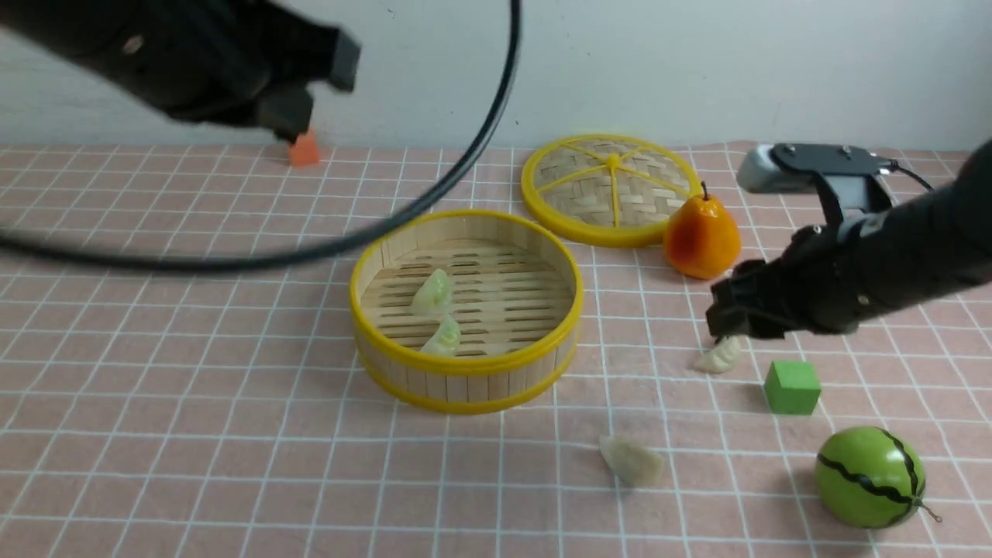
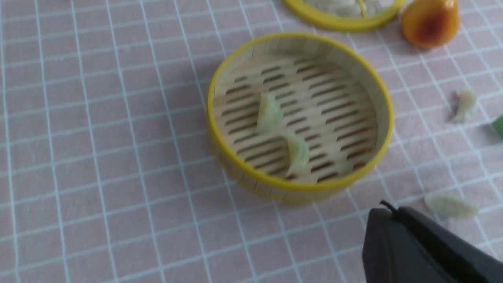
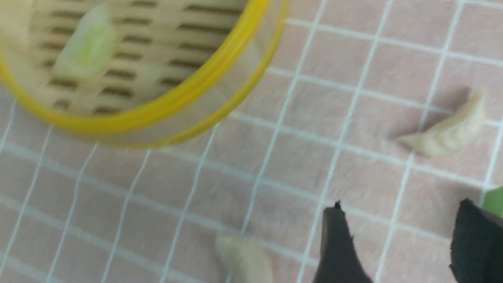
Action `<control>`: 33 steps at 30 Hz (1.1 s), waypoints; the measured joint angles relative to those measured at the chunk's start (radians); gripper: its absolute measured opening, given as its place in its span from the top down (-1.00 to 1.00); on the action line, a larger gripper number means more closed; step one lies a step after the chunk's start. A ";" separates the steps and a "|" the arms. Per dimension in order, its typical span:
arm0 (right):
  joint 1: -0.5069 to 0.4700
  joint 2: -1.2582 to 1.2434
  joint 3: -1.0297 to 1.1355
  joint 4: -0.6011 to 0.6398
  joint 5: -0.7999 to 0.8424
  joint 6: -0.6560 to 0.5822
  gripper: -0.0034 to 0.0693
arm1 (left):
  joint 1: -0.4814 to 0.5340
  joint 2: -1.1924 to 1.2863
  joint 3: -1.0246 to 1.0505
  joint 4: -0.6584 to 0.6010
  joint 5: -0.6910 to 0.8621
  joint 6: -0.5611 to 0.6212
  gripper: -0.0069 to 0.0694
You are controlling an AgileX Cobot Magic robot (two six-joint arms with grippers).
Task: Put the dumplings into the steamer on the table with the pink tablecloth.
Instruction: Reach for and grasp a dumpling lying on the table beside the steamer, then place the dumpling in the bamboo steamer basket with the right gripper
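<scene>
The steamer [image 1: 465, 373] stands mid-table on the pink tablecloth [image 1: 194, 349]. Two pale green dumplings [image 1: 432, 293] [image 1: 443, 338] lie on its slatted floor, also shown in the left wrist view [image 2: 268, 114] [image 2: 297, 153]. Two off-white dumplings lie on the cloth to its right, one [image 1: 719, 356] just under my right gripper [image 1: 725, 322], the other [image 1: 632, 462] nearer the front. In the right wrist view the right gripper [image 3: 401, 203] is open and empty, with one off-white dumpling [image 3: 448, 135] ahead of it. My left gripper [image 1: 288, 124] is raised at the front left, shut and empty [image 2: 387, 212].
A woven yellow-rimmed lid [image 1: 612, 190] lies behind the steamer, with an orange pear [image 1: 701, 236] beside it. A green cube [image 1: 792, 386] and a small watermelon [image 1: 869, 477] sit at the front right. An orange block [image 1: 304, 149] is at the back left. A black cable [image 1: 434, 194] hangs across.
</scene>
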 joint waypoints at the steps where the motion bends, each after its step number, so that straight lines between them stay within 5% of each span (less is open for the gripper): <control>1: -0.018 0.035 -0.028 0.001 0.000 0.017 -0.20 | 0.000 -0.040 0.061 0.008 -0.002 0.000 0.86; 9: -0.079 0.282 -0.187 0.045 -0.002 0.075 -0.21 | 0.000 -0.427 0.565 0.208 -0.047 -0.113 0.86; 15: -0.078 0.401 -0.233 0.011 -0.022 0.077 -0.14 | 0.000 -0.743 0.862 0.453 -0.059 -0.436 0.86; 23: -0.021 0.410 -0.252 -0.023 0.016 -0.006 0.46 | 0.000 -0.842 0.938 0.534 -0.107 -0.571 0.86; 33: 0.058 0.372 -0.510 -0.057 0.268 -0.093 0.47 | 0.000 -0.842 0.965 0.535 -0.241 -0.597 0.86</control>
